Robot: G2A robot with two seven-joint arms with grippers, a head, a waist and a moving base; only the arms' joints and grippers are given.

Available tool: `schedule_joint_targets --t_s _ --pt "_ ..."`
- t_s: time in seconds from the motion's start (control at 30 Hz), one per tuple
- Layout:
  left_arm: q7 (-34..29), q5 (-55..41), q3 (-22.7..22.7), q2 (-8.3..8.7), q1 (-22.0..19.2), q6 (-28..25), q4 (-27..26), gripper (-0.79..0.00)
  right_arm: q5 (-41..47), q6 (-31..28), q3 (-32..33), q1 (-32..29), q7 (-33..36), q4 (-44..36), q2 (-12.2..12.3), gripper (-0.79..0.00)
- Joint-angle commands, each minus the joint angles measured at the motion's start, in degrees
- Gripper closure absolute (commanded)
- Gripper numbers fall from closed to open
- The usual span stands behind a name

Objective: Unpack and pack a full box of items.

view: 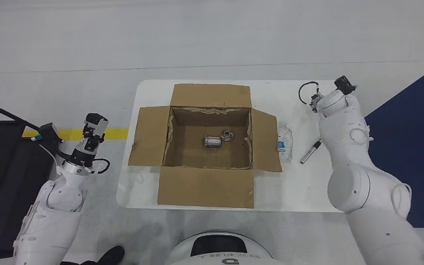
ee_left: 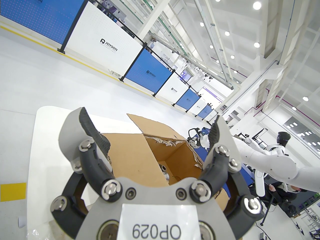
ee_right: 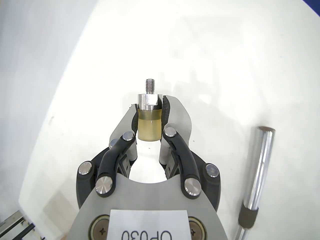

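Two metal parts lay inside the one open cardboard box (view: 192, 151) at the centre of the top view: a short cylinder (view: 212, 142) and a ringed piece (view: 227, 134) just beside it. One clear bottle (view: 284, 141) lay just beside the box's right flap, and one metal rod (view: 311, 152) lay near it on the white table (view: 291, 189). At the upper right, the right gripper (ee_right: 149, 106) was clenched on one yellowish bushing (ee_right: 149, 124) with a threaded stud, over the table. At mid-left, off the table, the left gripper (ee_left: 150, 116) stood released, holding nothing.
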Motion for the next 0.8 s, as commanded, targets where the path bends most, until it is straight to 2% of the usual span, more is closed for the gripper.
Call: schedule_joint_targets --t_s 0.0,0.07,0.13,0.17,0.27,0.3,0.67,0.73,0.77 --pt "0.00 0.00 0.00 0.00 0.00 0.00 0.00 -0.785 2.23 -5.66 0.96 -3.24 1.25 -5.34 0.42 0.000" --pt "0.00 0.00 0.00 0.00 0.00 0.00 0.00 -0.785 4.76 -10.26 1.73 -7.89 3.40 -12.81 0.62 0.000" --pt "0.00 0.00 0.00 0.00 0.00 0.00 0.00 -0.785 8.09 -14.56 1.92 -15.08 6.88 -24.46 0.45 0.000" --pt "0.00 0.00 0.00 0.00 0.00 0.00 0.00 -0.785 9.10 -15.09 1.94 -17.44 7.82 -28.13 0.36 0.000" --pt "0.00 0.00 0.00 0.00 0.00 0.00 0.00 -0.785 14.16 -16.33 1.12 -29.19 13.03 -46.78 -0.26 0.000" --pt "0.00 0.00 0.00 0.00 0.00 0.00 0.00 -0.785 14.86 -16.23 0.97 -31.04 14.21 -49.78 -0.31 0.000" --pt "0.00 0.00 0.00 0.00 0.00 0.00 0.00 -0.785 15.27 -16.36 0.85 -31.17 14.25 -49.47 -0.35 0.000" --pt "0.00 0.00 0.00 0.00 0.00 0.00 0.00 -0.785 19.06 -18.31 -0.19 -30.93 15.15 -47.93 -0.55 0.000" --pt "0.00 0.00 0.00 0.00 0.00 0.00 0.00 -0.785 21.92 -21.25 -0.88 -30.78 16.85 -48.18 -0.61 0.000"
